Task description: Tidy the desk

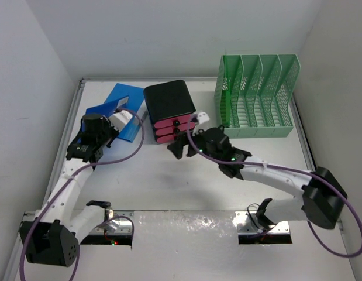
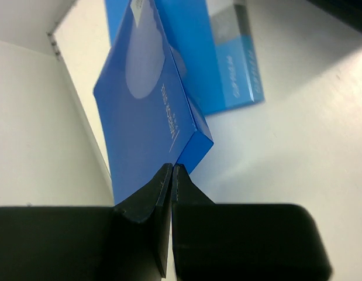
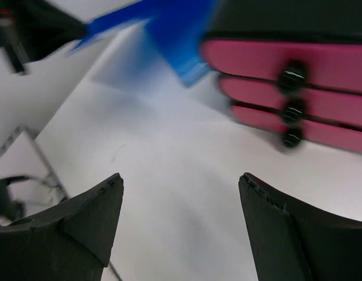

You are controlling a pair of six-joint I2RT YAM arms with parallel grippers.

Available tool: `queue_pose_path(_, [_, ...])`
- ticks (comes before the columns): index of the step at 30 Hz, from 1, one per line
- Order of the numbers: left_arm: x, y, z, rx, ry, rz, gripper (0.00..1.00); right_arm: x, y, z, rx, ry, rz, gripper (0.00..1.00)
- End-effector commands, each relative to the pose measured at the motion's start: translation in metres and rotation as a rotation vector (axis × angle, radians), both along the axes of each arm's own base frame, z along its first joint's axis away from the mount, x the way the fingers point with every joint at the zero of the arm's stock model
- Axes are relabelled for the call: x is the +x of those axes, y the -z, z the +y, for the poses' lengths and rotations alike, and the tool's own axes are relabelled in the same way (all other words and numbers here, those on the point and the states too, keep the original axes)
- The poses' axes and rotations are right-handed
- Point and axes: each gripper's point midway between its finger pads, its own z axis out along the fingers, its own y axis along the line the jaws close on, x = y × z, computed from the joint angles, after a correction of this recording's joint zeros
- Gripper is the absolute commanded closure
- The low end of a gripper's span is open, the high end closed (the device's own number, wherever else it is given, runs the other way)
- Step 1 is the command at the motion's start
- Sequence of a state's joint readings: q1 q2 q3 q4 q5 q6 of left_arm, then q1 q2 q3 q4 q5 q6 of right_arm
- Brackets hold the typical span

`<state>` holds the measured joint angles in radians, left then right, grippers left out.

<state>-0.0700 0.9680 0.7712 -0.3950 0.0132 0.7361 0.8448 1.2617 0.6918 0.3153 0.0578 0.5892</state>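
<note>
The desk (image 1: pixel 169 187) is a wide white tabletop with thin metal rails. A blue book (image 2: pixel 145 105) stands tilted on its edge at the back left, also visible from above (image 1: pixel 103 109). A second blue book (image 2: pixel 227 58) lies flat behind it. My left gripper (image 2: pixel 171 167) is shut, its tips right at the tilted book's lower corner with the book's edge held between them; from above it sits by the books (image 1: pixel 112 120). My right gripper (image 3: pixel 182 177) is open over bare desk, just in front of the drawer box (image 3: pixel 286 64), with nothing between its fingers.
The black box of three pink drawers (image 1: pixel 169 100) stands at the back centre. A mint-green mesh file rack (image 1: pixel 257 96) stands at the back right. White walls close in the left, right and back. The right gripper (image 1: pixel 179 142) is close to the drawer fronts.
</note>
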Motion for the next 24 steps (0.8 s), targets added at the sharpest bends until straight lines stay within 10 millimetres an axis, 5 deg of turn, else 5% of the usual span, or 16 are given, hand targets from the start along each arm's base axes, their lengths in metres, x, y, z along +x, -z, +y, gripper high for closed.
queue_pose_path(1, [-0.022, -0.007, -0.002, -0.011, 0.026, 0.054, 1.00, -0.032, -0.050, 0.067, 0.023, -0.312, -0.239, 0.23])
queue_pose_path(4, [-0.020, -0.020, 0.003, 0.022, 0.020, 0.024, 1.00, -0.049, -0.057, 0.091, -0.102, -0.530, -0.478, 0.17])
queue_pose_path(8, [-0.017, -0.030, 0.005, 0.038, 0.020, 0.012, 1.00, -0.021, -0.035, 0.100, -0.433, -0.627, -0.845, 0.11])
queue_pose_path(13, [-0.021, -0.030, 0.004, 0.042, 0.029, 0.023, 1.00, -0.025, 0.006, 0.132, -0.560, -0.860, -1.090, 0.09])
queue_pose_path(14, [-0.023, -0.030, 0.005, 0.043, 0.031, 0.032, 1.00, -0.022, -0.001, 0.139, -0.554, -0.847, -1.182, 0.07])
queue_pose_path(19, [-0.025, -0.041, 0.006, 0.064, 0.039, 0.036, 1.00, 0.002, 0.019, 0.175, -0.580, -0.844, -1.220, 0.05])
queue_pose_path(21, [-0.029, -0.040, 0.006, 0.067, 0.049, 0.057, 1.00, 0.015, 0.003, 0.192, -0.545, -0.776, -1.261, 0.05])
queue_pose_path(22, [-0.030, -0.040, 0.005, 0.068, 0.054, 0.062, 1.00, 0.022, 0.017, 0.197, -0.561, -0.774, -1.242, 0.05])
queue_pose_path(24, [-0.033, -0.037, 0.005, 0.072, 0.060, 0.078, 1.00, 0.034, 0.006, 0.210, -0.562, -0.730, -1.257, 0.05])
